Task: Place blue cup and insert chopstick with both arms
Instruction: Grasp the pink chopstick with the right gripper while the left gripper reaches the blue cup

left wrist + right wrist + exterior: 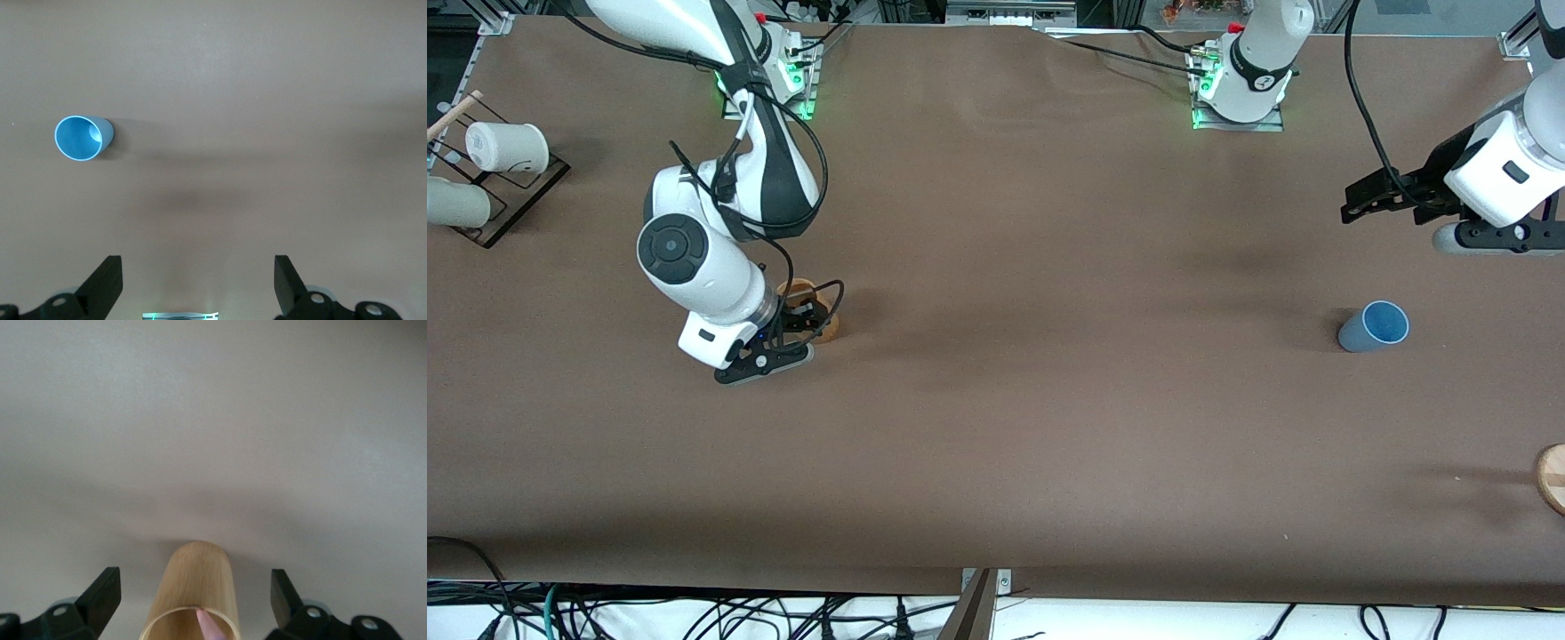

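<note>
Beside tan cup (818, 313): right tool (800, 322)

Brown matte tabletop (1032, 267) spanning the whole view, evenly lit from above with soft, diffuse shadows. A black wire rack (511, 191) carrying white cups (507, 147) stands at the right arm's end; a round wooden disc (1552, 476) lies at the left arm's end. Black cables (694, 613) trail over a white floor along the edge nearest the front camera.
</note>
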`<action>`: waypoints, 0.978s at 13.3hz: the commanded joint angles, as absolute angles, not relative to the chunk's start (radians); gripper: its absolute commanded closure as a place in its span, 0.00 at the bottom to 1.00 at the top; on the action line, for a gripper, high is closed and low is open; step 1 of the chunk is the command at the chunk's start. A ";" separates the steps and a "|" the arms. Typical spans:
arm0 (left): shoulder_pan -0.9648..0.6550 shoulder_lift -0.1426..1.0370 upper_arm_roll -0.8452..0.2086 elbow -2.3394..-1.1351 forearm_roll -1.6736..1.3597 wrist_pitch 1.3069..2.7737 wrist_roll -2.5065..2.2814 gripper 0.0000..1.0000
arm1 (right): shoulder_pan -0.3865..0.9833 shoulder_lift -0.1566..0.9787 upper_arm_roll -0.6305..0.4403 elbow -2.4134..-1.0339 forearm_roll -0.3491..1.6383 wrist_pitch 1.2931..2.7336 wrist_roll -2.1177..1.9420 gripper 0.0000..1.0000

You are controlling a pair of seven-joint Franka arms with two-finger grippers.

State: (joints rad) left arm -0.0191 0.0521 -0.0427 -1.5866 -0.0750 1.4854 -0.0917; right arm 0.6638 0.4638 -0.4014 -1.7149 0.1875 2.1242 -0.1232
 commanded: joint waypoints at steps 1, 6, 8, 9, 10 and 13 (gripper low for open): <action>-0.035 0.173 -0.045 -1.542 -0.039 1.470 -0.074 0.00 | 0.652 0.451 -0.405 -1.749 0.224 2.120 -0.135 0.04; -0.021 0.307 -0.040 -1.560 -0.023 1.586 -0.069 0.00 | 0.650 0.374 -0.413 -1.835 0.224 2.106 -0.134 0.19; -0.021 0.363 -0.044 -1.565 0.038 1.652 -0.069 0.00 | 0.650 0.370 -0.413 -1.833 0.224 2.089 -0.126 0.40; -0.026 0.377 -0.044 -1.586 0.099 1.695 -0.064 0.00 | 0.650 0.368 -0.413 -1.835 0.224 2.089 -0.127 0.49; -0.028 0.390 -0.044 -1.617 0.121 1.741 -0.061 0.00 | 0.650 0.367 -0.413 -1.836 0.224 2.088 -0.127 0.57; -0.008 0.382 -0.043 -1.721 0.152 1.869 -0.031 0.00 | 0.650 0.373 -0.413 -1.842 0.224 2.100 -0.127 0.57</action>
